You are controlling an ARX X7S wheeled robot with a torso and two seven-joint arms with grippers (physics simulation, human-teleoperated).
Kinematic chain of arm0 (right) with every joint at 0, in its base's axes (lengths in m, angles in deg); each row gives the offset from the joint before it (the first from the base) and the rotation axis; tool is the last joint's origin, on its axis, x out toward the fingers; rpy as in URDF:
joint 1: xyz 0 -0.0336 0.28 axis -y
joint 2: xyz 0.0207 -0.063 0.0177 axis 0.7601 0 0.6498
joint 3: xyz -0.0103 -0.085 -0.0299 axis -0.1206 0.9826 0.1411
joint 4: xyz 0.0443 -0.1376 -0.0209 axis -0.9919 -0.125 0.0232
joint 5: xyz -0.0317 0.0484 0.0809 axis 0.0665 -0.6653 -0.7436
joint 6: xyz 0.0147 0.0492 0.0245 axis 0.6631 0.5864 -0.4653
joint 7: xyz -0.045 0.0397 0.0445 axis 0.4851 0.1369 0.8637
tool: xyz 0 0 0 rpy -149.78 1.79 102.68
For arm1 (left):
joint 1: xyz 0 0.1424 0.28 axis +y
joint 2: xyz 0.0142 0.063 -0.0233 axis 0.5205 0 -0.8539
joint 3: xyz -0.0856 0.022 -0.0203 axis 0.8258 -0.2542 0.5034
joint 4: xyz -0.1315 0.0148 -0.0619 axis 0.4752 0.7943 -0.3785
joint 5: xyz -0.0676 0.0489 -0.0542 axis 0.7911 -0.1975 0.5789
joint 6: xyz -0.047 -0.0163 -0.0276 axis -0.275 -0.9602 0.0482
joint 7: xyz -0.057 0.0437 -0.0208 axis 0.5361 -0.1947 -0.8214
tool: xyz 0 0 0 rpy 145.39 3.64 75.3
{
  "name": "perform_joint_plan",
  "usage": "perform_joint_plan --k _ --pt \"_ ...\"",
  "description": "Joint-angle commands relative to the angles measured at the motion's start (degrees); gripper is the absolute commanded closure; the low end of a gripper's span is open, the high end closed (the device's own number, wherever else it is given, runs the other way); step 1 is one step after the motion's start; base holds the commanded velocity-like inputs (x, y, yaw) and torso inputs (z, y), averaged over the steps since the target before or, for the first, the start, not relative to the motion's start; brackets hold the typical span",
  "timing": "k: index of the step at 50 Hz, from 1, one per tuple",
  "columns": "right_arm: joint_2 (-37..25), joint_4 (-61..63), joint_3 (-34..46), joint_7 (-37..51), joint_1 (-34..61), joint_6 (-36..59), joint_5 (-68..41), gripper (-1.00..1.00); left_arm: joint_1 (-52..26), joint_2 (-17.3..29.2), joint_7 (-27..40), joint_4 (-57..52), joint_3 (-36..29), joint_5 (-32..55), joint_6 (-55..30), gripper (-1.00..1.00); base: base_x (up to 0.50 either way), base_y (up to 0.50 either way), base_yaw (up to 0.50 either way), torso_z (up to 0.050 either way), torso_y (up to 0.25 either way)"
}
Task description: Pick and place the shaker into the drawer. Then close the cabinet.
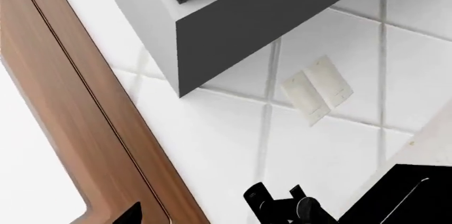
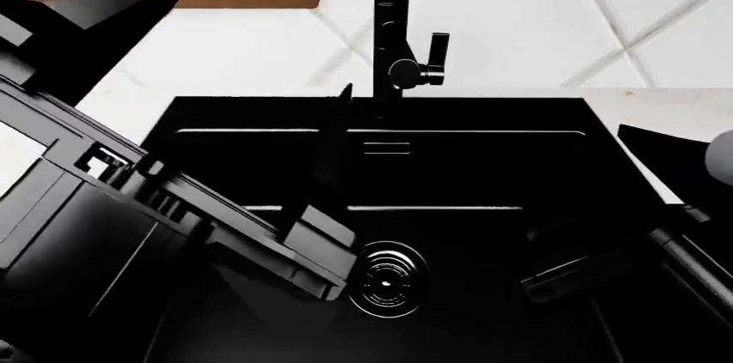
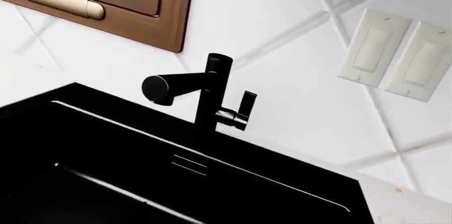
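Both arms hang over the black sink (image 2: 481, 136) before the faucet (image 2: 392, 37) on the bench (image 2: 675, 105); whether either arm's fingers are wide or narrow cannot be told.

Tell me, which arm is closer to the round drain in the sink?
Left. The left arm ends just beside the drain; the right arm is farther off, by the sink right edge.

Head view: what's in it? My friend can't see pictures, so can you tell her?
A black sink fills the picture, with a round drain and a black tap behind it. Dark robot arms reach in from both sides, below a white tiled wall.
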Motion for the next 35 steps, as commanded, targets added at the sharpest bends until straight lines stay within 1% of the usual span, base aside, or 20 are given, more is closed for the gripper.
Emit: perform_joint_plan --k 1,6,11,14,18,25,31,35 --pt "-0.53 -0.01 -0.74 -0.38 -0.43 -0.25 0.07 -1.0 13.2 -8.58 4.06 -0.56 12.9 4.25 -15.95 -1.0 0.0 0.0 0.0 0.0 0.0" --pt "-1.05 -0.32 -1.91 -0.77 -0.86 -0.24 0.95 -1.0 12.9 -8.82 4.68 -0.27 12.75 4.97 -17.05 -1.0 0.0 0.0 0.0 0.0 0.0" --pt "-2.77 -0.8 -3.19 0.61 3.69 -1.49 -0.47 -1.0 12.9 -9.16 4.11 -0.21 14.1 5.27 -17.44 -1.0 0.0 0.0 0.0 0.0 0.0" --pt "-3.89 -1.02 -3.64 2.47 8.59 -3.08 -2.29 -1.0 13.84 -9.43 2.45 -0.39 16.36 4.74 -18.29 -1.0 0.0 0.0 0.0 0.0 0.0" --pt "-4.99 -1.49 -3.25 4.47 14.91 -4.0 -4.01 -1.0 16.19 -10.3 -0.83 -0.7 21.5 3.88 -20.79 -1.0 0.0 0.0 0.0 0.0 0.0" --pt "-5.27 -1.53 1.21 10.06 28.71 -2.39 -5.36 -1.0 19.94 -13.01 -4.75 -0.91 31.27 4.66 -26.61 -1.0 0.0 0.0 0.0 0.0 0.0" --pt "-4.91 -2.16 5.75 15.02 41.24 -1.82 -10.3 -1.0 20.83 -13.06 -7.28 -0.99 33.8 3.56 -26.83 -1.0 0.0 0.0 0.0 0.0 0.0" --pt "-4.46 -2.63 8.35 17.61 48.0 -1.76 -13.39 -1.0 20.97 -13.11 -7.22 -0.99 34.77 4.3 -26.84 -1.0 0.0 0.0 0.0 0.0 0.0"
